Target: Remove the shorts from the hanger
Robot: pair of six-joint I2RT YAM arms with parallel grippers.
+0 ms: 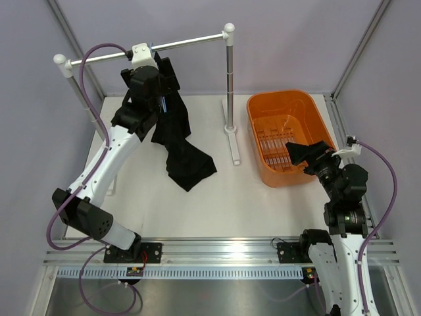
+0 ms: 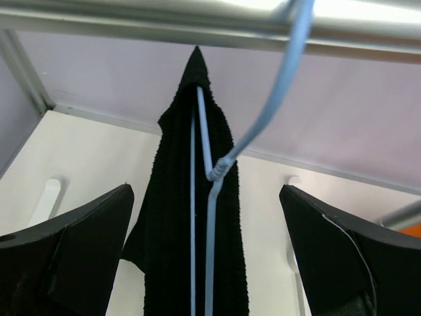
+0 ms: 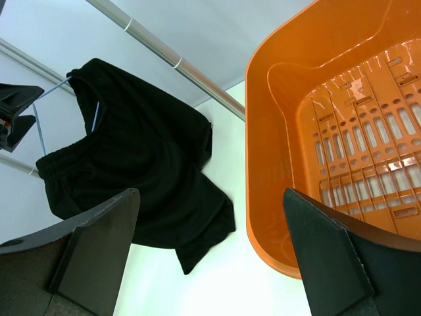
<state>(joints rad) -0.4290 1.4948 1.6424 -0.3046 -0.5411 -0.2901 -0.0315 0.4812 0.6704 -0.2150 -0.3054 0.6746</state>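
Observation:
The black shorts (image 1: 181, 141) hang from the light-blue wire hanger (image 1: 162, 104), whose hook sits over the silver rail (image 1: 191, 42); their lower end rests on the table. My left gripper (image 1: 164, 78) is raised just under the rail, open. In the left wrist view the hanger's twisted neck (image 2: 210, 197) and the shorts (image 2: 174, 230) stand between its wide-apart fingers (image 2: 85, 250), touching neither. My right gripper (image 1: 306, 153) hovers open over the near rim of the orange tub (image 1: 256, 141). The right wrist view shows the shorts (image 3: 131, 164) and hanger wire (image 3: 38, 135) far beyond its empty fingers (image 3: 92, 250).
The rail stands on two upright posts, one at the left (image 1: 82, 99) and one in the middle (image 1: 229, 79) with a flat white foot. The slotted orange tub (image 3: 276, 131) is empty at the right. Frame struts line the table's edges.

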